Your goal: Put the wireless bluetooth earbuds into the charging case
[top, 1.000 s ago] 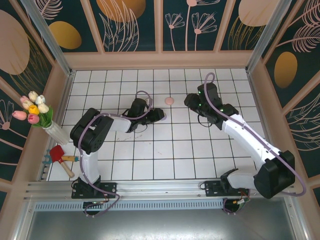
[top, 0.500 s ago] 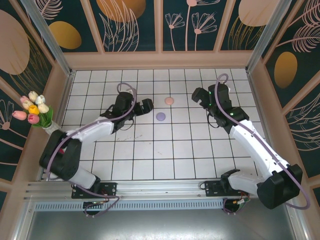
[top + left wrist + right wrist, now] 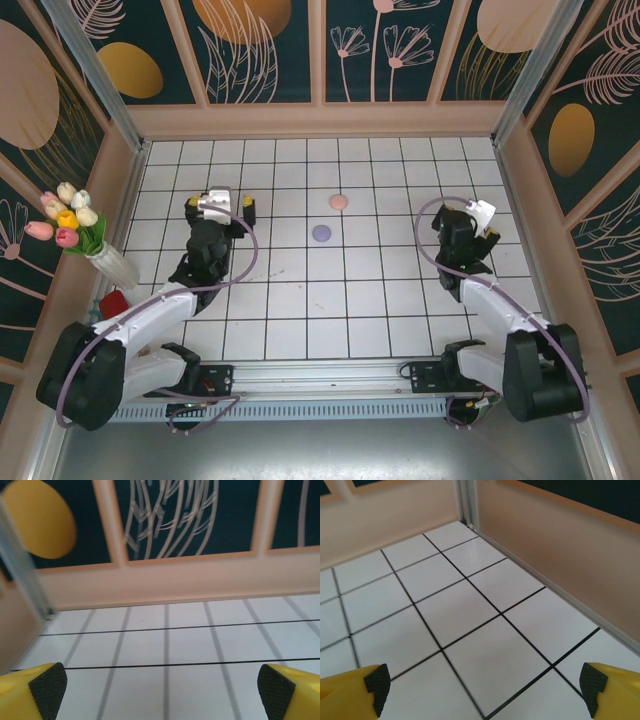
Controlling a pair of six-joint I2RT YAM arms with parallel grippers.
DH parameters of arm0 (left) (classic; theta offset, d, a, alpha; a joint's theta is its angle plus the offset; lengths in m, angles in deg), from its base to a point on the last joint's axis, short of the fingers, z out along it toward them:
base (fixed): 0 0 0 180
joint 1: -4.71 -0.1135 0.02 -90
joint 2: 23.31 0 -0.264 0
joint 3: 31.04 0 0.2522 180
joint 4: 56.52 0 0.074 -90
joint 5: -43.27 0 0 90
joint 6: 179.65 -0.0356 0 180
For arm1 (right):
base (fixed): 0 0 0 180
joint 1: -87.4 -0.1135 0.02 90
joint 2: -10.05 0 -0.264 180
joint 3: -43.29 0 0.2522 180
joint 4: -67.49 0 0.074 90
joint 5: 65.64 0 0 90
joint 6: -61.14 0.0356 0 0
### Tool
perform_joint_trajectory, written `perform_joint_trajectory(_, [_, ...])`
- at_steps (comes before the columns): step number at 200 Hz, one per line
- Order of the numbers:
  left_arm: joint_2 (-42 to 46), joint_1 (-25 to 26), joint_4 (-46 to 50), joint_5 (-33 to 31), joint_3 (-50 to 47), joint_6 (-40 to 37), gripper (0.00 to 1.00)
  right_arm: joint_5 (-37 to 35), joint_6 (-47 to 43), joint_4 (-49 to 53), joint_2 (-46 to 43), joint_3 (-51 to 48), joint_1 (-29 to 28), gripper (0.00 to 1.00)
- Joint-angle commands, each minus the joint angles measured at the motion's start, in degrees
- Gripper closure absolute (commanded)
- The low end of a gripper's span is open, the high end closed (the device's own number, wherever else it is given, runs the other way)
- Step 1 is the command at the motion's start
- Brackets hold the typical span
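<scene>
Both hands are empty here! The left hand (image 3: 216,206) hangs over the white tiled tabletop (image 3: 300,300) with its jaws spread wide. The right hand (image 3: 472,222) matches it, wide open, nothing between the black pads (image 3: 376,682). Between them, well apart from either, lie a small round pink disc (image 3: 339,201) and a small round purple disc (image 3: 321,233). The earbuds are too small to pick out from above. This looks like the retreat step: both hands are drawing back from the centre.
</scene>
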Motion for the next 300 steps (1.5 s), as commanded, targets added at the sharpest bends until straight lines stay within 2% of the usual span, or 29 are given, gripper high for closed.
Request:
perform_joint_trajectory(1, [-1.83, -2.70, -13.31, -4.11, -3.55, -8.68, 0.01, 1.22, -8.77, -21.89, 3.75, -3.75, 1.35, 0.01])
perform_joint_trajectory(25, [-5.56, -5.26, -19.31, -2.50, -7.08, -8.70, 0.01, 4.33, -12.03, -29.87, 8.18, -6.73, 2.16, 0.01])
perform_joint_trajectory(46, [-10.65, -8.22, -24.89, -0.38, -9.10, -5.75, 0.01, 8.37, -12.41, -36.02, 11.39, -9.45, 3.19, 0.01])
perform_joint_trajectory(54, [-12.82, -8.96, -27.43, 0.54, -9.57, -7.05, 0.01, 10.34, -13.14, -39.97, 12.47, -11.05, 3.71, 0.01])
perform_joint_trajectory(61, [-13.76, -9.39, -24.46, -0.02, -7.88, -5.72, 0.01, 12.35, -13.42, -39.80, 12.16, -11.21, 3.91, 0.01])
perform_joint_trajectory(75, [-14.91, -11.70, -23.73, 5.96, -9.09, -3.92, 0.01, 16.94, -13.56, -43.87, 12.63, -12.40, 5.29, 0.01])
perform_joint_trajectory(91, [-16.77, -13.18, -34.33, 7.60, -13.97, -3.14, 0.01, 22.79, -12.69, -48.52, 14.99, -13.32, 7.11, 0.01])
perform_joint_trajectory(104, [-15.26, -15.08, -33.33, 11.97, -14.86, -2.08, 0.01, 24.83, -13.45, -56.79, 19.49, -15.35, 7.20, 0.01])
perform_joint_trajectory(118, [-14.62, -17.20, -33.58, 16.26, -15.48, -0.68, 0.01, 27.22, -13.92, -59.18, 23.41, -14.62, 7.81, 0.01])
perform_joint_trajectory(128, [-14.65, -18.53, -33.96, 18.90, -15.67, 0.17, 0.01, 32.27, -12.21, -51.92, 21.75, -12.67, 10.15, 0.01])
perform_joint_trajectory(140, [-14.73, -19.92, -33.74, 21.29, -15.55, 1.08, 0.01, 36.11, -11.68, -52.58, 22.25, -12.64, 11.87, 0.01])
perform_joint_trajectory(159, [-15.86, -22.99, -33.84, 26.49, -15.15, 2.93, 0.01, 36.28, -11.63, -52.03, 21.97, -12.47, 12.15, 0.01])
perform_joint_trajectory(170, [-18.43, -24.14, -37.57, 29.77, -16.02, 3.01, 0.01, 36.26, -11.63, -52.06, 21.98, -12.47, 12.11, 0.01])
perform_joint_trajectory(180, [-20.66, -24.49, -39.92, 29.66, -16.06, 3.57, 0.01, 36.31, -11.67, -52.50, 22.14, -12.53, 12.07, 0.01])
perform_joint_trajectory(191, [-20.80, -25.81, -37.17, 32.22, -14.51, 4.35, 0.01, 36.18, -11.79, -52.67, 22.14, -12.59, 11.88, 0.01])
perform_joint_trajectory(206, [-21.28, -27.66, -35.79, 34.74, -13.38, 5.94, 0.01, 32.04, -12.48, -53.31, 22.18, -12.82, 10.07, 0.01])
perform_joint_trajectory(235, [-21.38, -27.72, -34.42, 29.81, -12.64, 7.53, 0.01, 33.10, -12.29, -52.76, 22.15, -12.56, 10.53, 0.01])
perform_joint_trajectory(300, [-21.48, -27.50, -33.73, 29.13, -12.16, 7.40, 0.01, 35.99, -12.07, -51.75, 22.20, -12.07, 11.62, 0.01])
